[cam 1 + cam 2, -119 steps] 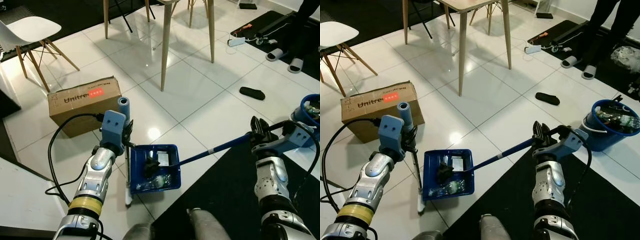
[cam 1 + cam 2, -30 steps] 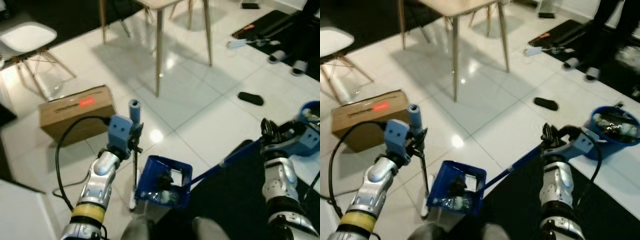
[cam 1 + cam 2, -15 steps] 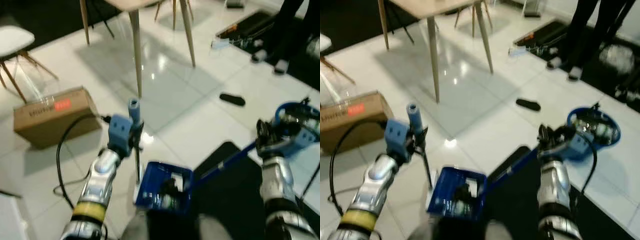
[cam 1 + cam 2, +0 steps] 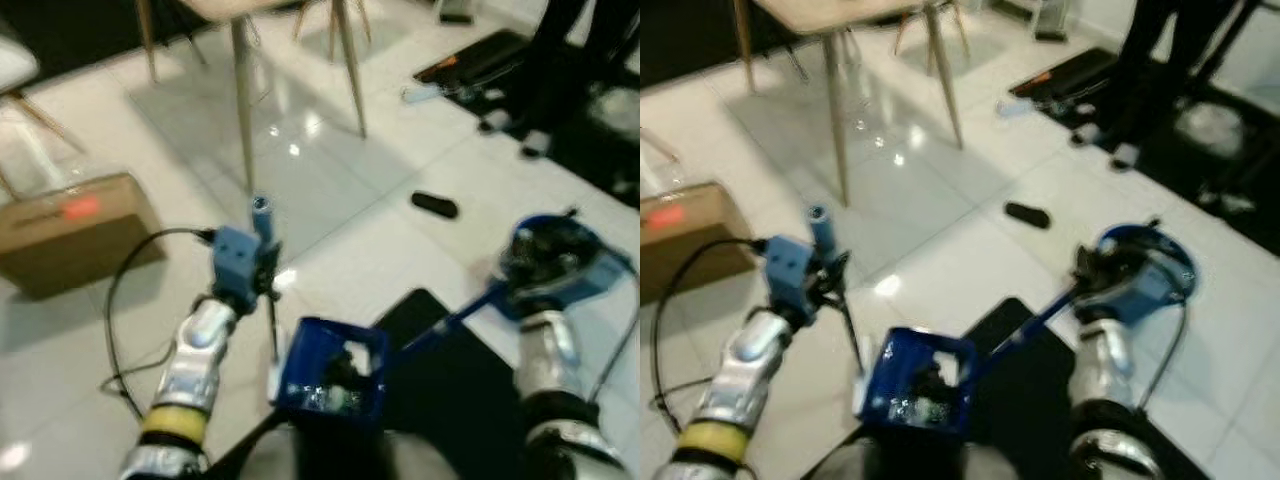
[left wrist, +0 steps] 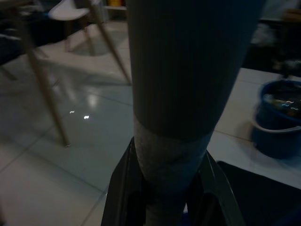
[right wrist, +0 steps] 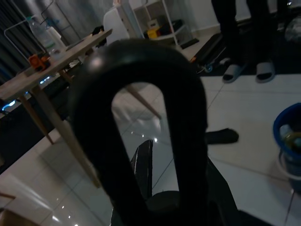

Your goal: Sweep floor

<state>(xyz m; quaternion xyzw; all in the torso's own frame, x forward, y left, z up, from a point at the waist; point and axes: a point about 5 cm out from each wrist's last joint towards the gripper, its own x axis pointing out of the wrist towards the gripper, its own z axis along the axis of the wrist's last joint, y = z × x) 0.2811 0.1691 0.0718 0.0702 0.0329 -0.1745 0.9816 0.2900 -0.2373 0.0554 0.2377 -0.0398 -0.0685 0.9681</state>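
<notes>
My left gripper [image 4: 256, 272] is shut on the thin dark stick of a broom, whose grey-blue handle top [image 4: 261, 209] stands upright above it; close up, the broom handle [image 5: 188, 70] sits between the fingers [image 5: 123, 188]. A blue dustpan [image 4: 334, 380] hangs low in front of me with a black lump, clear plastic and white scraps inside. Its long blue handle [image 4: 450, 320] slants up to my right gripper [image 4: 520, 278], which is shut on it. The handle's black loop [image 6: 141, 117] fills the right wrist view.
A blue bucket [image 4: 562, 256] of rubbish stands just behind my right gripper. A black mat [image 4: 455, 385] lies under the dustpan. On the white tiles are a black slipper [image 4: 433, 205], a cardboard box [image 4: 60, 230], table legs [image 4: 243, 110] and a person's slippered feet [image 6: 244, 70].
The whole picture has swung and blurred, so the camera moved. The bucket now sits nearer the middle and the box further left. Both grippers keep their holds.
</notes>
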